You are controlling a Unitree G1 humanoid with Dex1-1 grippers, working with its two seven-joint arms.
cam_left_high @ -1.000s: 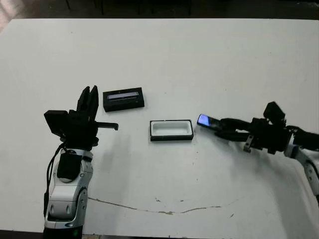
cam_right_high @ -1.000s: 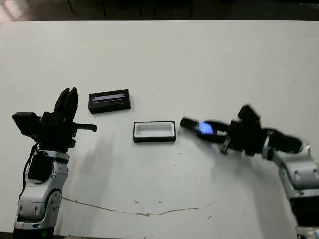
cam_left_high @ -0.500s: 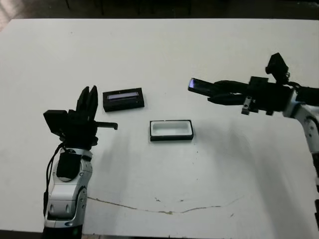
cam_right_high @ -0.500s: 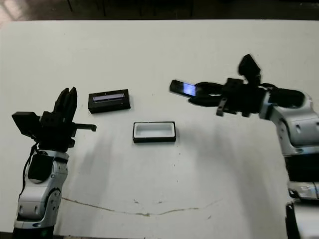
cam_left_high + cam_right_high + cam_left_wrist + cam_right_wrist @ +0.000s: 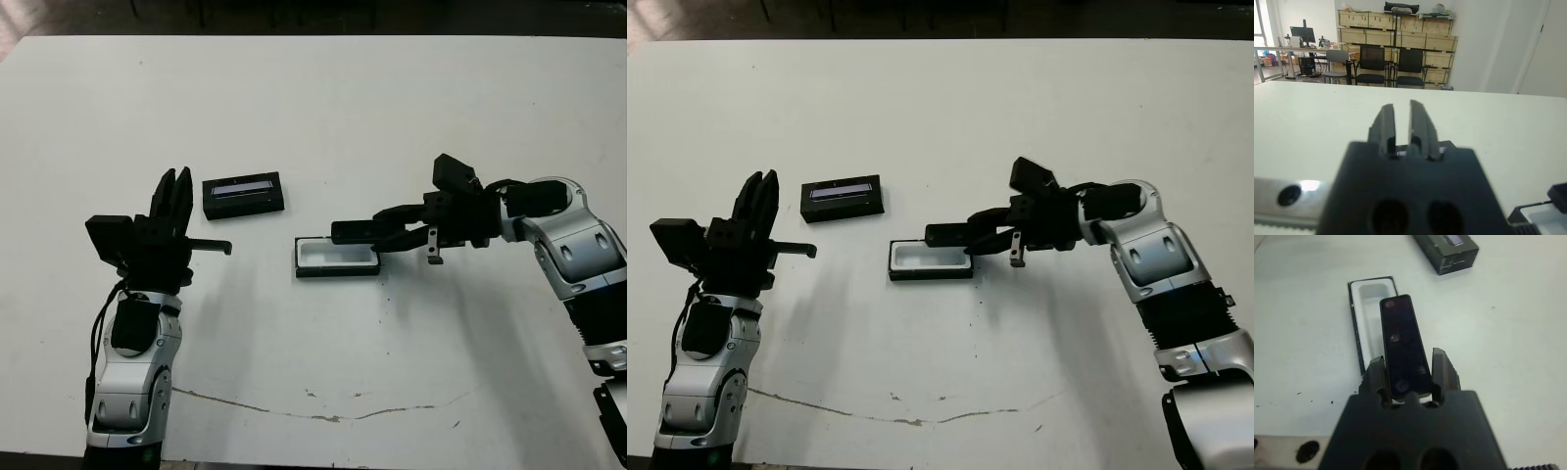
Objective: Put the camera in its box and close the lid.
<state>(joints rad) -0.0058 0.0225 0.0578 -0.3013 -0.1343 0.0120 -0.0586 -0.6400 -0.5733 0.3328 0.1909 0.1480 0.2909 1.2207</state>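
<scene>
Right end effector [image 5: 1407, 369]: its two black fingers pinch the near end of the camera, one finger on each long side.
Camera [image 5: 355, 232]: a slim black bar held roughly level, just above the box, its free end over the box's open white interior. In the right wrist view it runs along the box's length but slightly skewed, overlapping the box's right-hand long wall. Whether it touches the box cannot be told.
Box [image 5: 336, 257]: a shallow black tray with white lining, lying open on the desk near the middle, between the two arms.
Lid [image 5: 243, 194]: a flat black slab with a pale bluish stripe on top, lying on the desk beyond the box and to its left, apart from it.
Left end effector [image 5: 174, 199]: held about level to the left of the box and near the lid, touching neither; its fingers are close together with only a narrow slit between them, gripping nothing.
Desk [image 5: 323, 117]: white, with a thin dark scuff line on the near side of the box.
</scene>
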